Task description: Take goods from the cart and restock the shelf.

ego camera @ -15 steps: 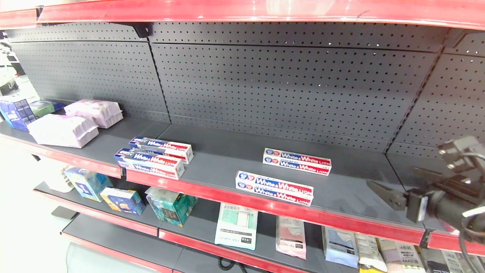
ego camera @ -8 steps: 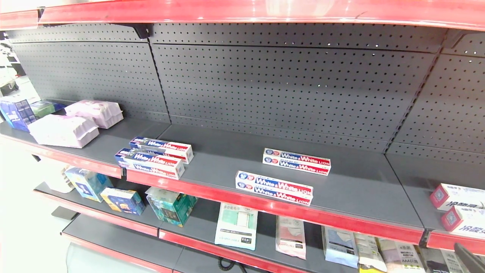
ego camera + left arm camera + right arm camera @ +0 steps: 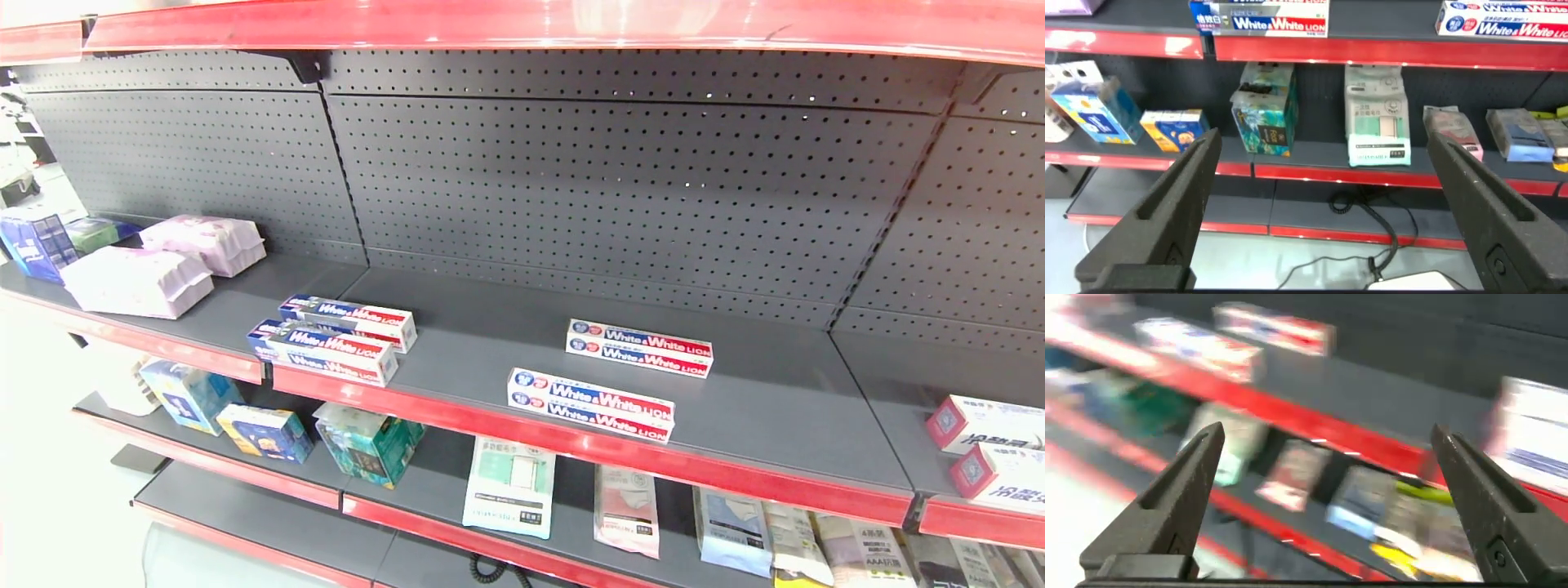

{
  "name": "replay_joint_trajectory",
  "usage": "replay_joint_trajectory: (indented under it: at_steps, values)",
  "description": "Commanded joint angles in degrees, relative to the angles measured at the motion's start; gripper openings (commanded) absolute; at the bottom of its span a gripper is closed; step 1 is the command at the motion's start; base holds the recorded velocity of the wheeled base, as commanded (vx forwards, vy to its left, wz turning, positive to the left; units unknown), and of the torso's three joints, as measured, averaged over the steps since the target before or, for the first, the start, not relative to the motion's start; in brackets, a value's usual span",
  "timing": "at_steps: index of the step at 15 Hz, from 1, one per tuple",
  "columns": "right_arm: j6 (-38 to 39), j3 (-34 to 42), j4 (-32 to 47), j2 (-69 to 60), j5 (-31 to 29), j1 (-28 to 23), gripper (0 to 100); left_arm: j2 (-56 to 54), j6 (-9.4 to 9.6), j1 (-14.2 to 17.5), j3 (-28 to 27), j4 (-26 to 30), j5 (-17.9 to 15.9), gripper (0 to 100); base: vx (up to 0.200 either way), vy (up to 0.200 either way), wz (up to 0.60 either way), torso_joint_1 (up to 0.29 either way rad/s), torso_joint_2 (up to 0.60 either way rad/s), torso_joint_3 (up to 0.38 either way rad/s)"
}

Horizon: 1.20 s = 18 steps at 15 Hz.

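Observation:
Four white, blue and red toothpaste boxes lie on the dark middle shelf (image 3: 775,392): a pair at the left (image 3: 322,351) (image 3: 347,318) and a pair in the middle (image 3: 590,404) (image 3: 639,347). My left gripper (image 3: 1323,212) is open with nothing between its fingers, low in front of the lower shelves; two toothpaste boxes (image 3: 1270,16) (image 3: 1503,20) lie above it. My right gripper (image 3: 1327,506) is also open and holds nothing. It faces the shelf's red edge (image 3: 1315,429), with toothpaste boxes (image 3: 1200,347) beyond it.
Two white boxes with pink ends (image 3: 988,425) (image 3: 1000,478) lie on the shelf bay at the right. Pale purple packs (image 3: 135,282) and blue boxes (image 3: 33,245) fill the left bay. Lower shelves hold tissue boxes (image 3: 367,441) and packets (image 3: 510,486). A black cable (image 3: 1372,237) trails on the floor.
My right arm, which stood in front of the right shelf bay a second ago, has dropped out of the head view, uncovering the two pink-ended boxes. The shelf goods have not moved.

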Motion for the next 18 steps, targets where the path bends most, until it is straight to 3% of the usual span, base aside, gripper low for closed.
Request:
replay_joint_trajectory:
  at_steps: [1, 3, 4, 7, 8, 10, 11, 13, 18]
  values:
    - [0.31, 0.10, 0.78, -0.42, 4.05, 0.23, 100, 0.05, -0.45, 0.00, 0.50, -0.11, 0.02, 100, 0.000, 0.000, 0.00, 0.000, 0.00, 0.000]
    - [0.57, 0.10, 1.75, -0.42, 2.21, 0.05, 100, 0.22, -0.54, 0.00, 0.50, -0.11, 0.46, 100, 0.000, 0.000, 0.00, 0.000, 0.00, 0.000]
    - [3.65, 0.01, 2.98, -0.42, -2.54, -1.36, 100, 1.10, -0.54, 0.27, 0.50, -0.11, 1.16, 100, 0.000, 0.000, 0.00, 0.000, 0.00, 0.000]
    - [3.30, -0.08, 3.24, -0.24, -2.19, -15.15, 100, 4.27, -0.98, 0.71, 0.23, -0.20, 3.89, 100, 0.000, 0.000, 0.00, 0.000, 0.00, 0.000]
    - [3.03, 0.10, 2.98, -0.59, -2.01, -15.51, 100, 4.88, -0.98, 0.71, 0.14, -0.20, 4.06, 100, 0.000, 0.000, 0.00, 0.000, 0.00, 0.000]
    - [3.03, 0.10, 2.98, -0.59, 1.59, -15.33, 100, 7.96, -1.15, 4.66, -1.44, -0.20, 4.68, 100, 0.000, 0.000, 0.00, 0.000, 0.00, 0.000]
    - [2.94, 0.10, 3.06, -0.77, 2.39, -14.19, 100, 10.33, -2.29, 5.98, -3.02, -0.29, 4.68, 100, 0.000, 0.000, 0.00, 0.000, 0.00, 0.000]
    - [0.48, 0.10, 2.80, -2.79, 2.56, -8.65, 100, 13.58, -3.96, 6.59, -4.43, -0.38, 5.03, 100, 0.000, 0.000, 0.00, 0.000, 0.00, 0.000]
    - [4.70, 0.10, 2.89, -6.22, 0.98, -10.41, 100, 6.81, -3.79, 6.59, -1.61, 0.24, 4.68, 100, 0.000, 0.000, 0.00, 0.000, 0.00, 0.000]
